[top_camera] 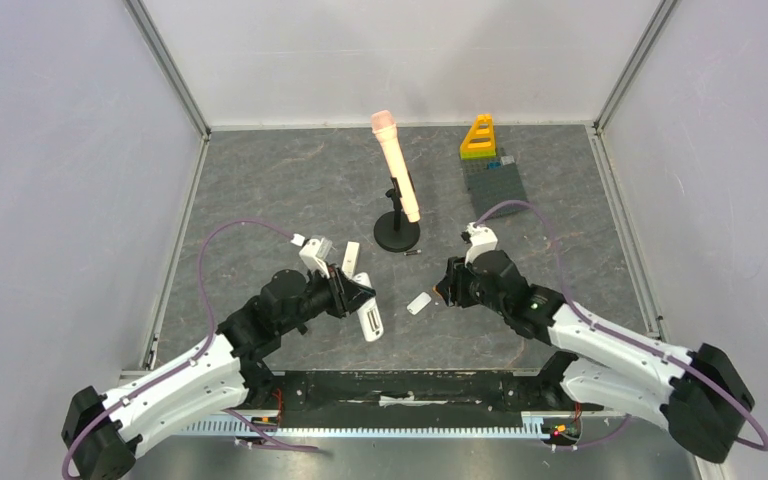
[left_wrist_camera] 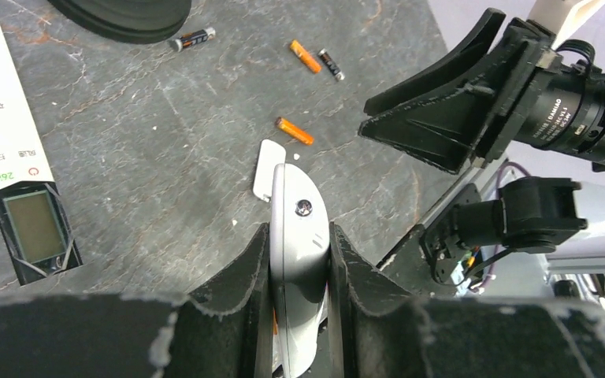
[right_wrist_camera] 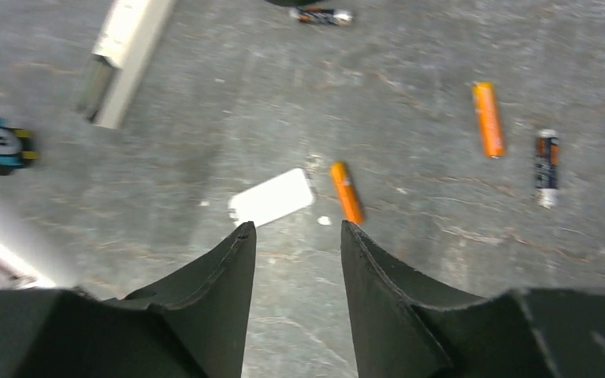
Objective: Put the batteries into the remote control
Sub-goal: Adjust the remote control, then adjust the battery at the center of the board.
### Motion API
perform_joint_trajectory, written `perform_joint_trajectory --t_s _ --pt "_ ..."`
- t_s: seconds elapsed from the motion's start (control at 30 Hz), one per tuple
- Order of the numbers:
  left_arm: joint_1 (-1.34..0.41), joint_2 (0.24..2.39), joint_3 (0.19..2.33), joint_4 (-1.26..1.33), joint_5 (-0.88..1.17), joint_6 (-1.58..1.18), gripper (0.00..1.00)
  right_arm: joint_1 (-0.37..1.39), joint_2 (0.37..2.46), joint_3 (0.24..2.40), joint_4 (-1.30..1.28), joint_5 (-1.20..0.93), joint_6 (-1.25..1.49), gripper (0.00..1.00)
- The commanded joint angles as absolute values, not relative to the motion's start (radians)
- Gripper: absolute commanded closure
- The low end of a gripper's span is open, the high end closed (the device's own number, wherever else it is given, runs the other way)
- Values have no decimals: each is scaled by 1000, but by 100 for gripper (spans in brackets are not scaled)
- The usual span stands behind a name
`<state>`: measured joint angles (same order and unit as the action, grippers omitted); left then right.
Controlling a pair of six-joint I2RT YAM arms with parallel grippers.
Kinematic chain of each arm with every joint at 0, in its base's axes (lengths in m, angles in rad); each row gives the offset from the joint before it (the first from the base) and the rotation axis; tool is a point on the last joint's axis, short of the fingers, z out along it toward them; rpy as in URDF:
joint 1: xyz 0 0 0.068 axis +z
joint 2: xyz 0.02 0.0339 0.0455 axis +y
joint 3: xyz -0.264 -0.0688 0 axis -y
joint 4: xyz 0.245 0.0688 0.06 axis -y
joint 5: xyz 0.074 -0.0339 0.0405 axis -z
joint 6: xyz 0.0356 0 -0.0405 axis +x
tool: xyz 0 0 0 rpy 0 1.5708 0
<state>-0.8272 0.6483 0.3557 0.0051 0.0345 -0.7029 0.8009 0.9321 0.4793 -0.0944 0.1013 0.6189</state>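
Firmly clamped between the two black fingers of the left gripper (left_wrist_camera: 299,230) is a light grey plastic remote control (left_wrist_camera: 298,193), pinched at its long edges, with a small screw showing in its upturned face. In the top view it reads as a white bar jutting from the jaws.

Just past its tip a small white flat battery cover (left_wrist_camera: 268,167) lies on the dark grey marbled table (left_wrist_camera: 150,157). Beside the cover lies one orange battery (left_wrist_camera: 295,131).

The right gripper (right_wrist_camera: 294,235) hangs over this same spot with its fingers spread apart and nothing between them. In its wrist view the cover and that orange cell sit just beyond the fingertips.

Farther out, a second orange battery (left_wrist_camera: 305,57) and a dark grey battery (left_wrist_camera: 332,64) lie close together, not touching. The other dark grey battery (left_wrist_camera: 191,38) rests by the black round stand base (left_wrist_camera: 126,12), which carries a pink microphone (top_camera: 397,165). All four cells lie loose on the table.

Close by the left gripper lies a long white remote with an LCD screen (left_wrist_camera: 12,157). At the far right corner sit a yellow toy block (top_camera: 478,138) and a grey studded plate (top_camera: 495,182).
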Motion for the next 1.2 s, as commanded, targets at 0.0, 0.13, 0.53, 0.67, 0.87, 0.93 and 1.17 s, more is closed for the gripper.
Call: perform_joint_trajectory --t_s 0.0,0.13,0.53,0.67,0.87,0.93,1.17 --pt "-830 687 418 8 12 -642 98 799 1048 564 -167 247 489 55" --pt "-830 723 425 23 25 -649 98 799 1161 601 -143 243 463 53" --pt "-829 752 428 43 44 -660 98 634 1349 748 -192 341 403 53" --pt "-828 751 426 49 47 -665 98 592 1444 802 -216 290 363 56" --pt "-828 757 425 57 57 -668 98 554 1545 866 -269 239 309 57" --pt "-828 757 423 57 58 -667 98 541 1580 879 -277 225 299 58" --pt "-828 753 417 58 57 -670 98 522 1648 891 -291 183 307 78"
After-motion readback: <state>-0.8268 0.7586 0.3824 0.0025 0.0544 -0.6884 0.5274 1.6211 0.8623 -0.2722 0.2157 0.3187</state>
